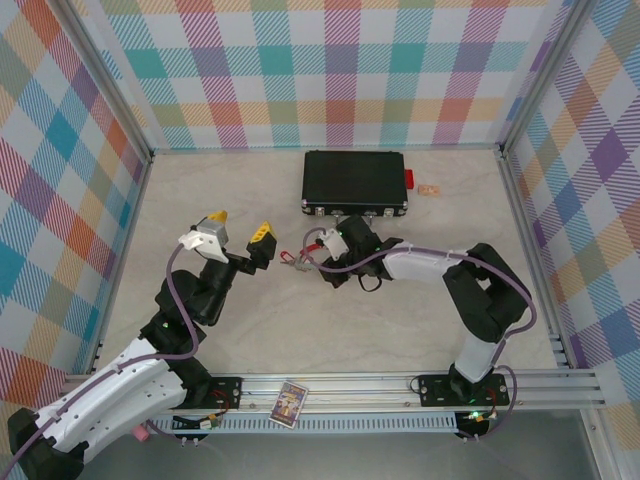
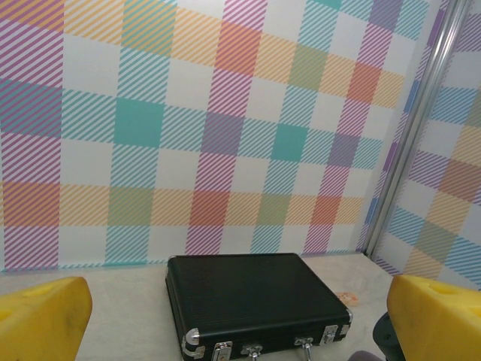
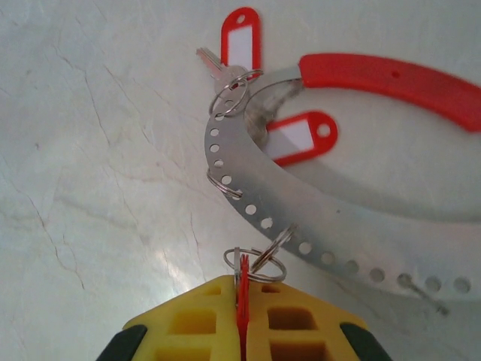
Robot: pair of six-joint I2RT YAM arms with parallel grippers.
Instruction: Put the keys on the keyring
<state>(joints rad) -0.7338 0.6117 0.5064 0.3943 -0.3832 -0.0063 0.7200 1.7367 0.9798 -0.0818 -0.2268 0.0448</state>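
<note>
Keyring (image 3: 255, 197) and red-tagged keys (image 3: 242, 39) near the middle of a pale marble counter (image 3: 90, 150).
The keyring's perforated silver band curves in front of a black case (image 1: 355, 182), and two tagged keys lie where its red sleeve (image 3: 391, 79) begins. The right gripper (image 3: 242, 293) has its jaws pressed together on a third red tag (image 3: 243, 269). The left gripper (image 1: 240, 228) is nearby, jaws spread wide and holding nothing.

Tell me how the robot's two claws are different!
The left yellow-tipped claw is wide open; the right yellow-tipped claw is shut. The left one holds nothing; the right one pinches a thin red plastic key tag beside the silvery holed keyring. Both have yellow fingers.
</note>
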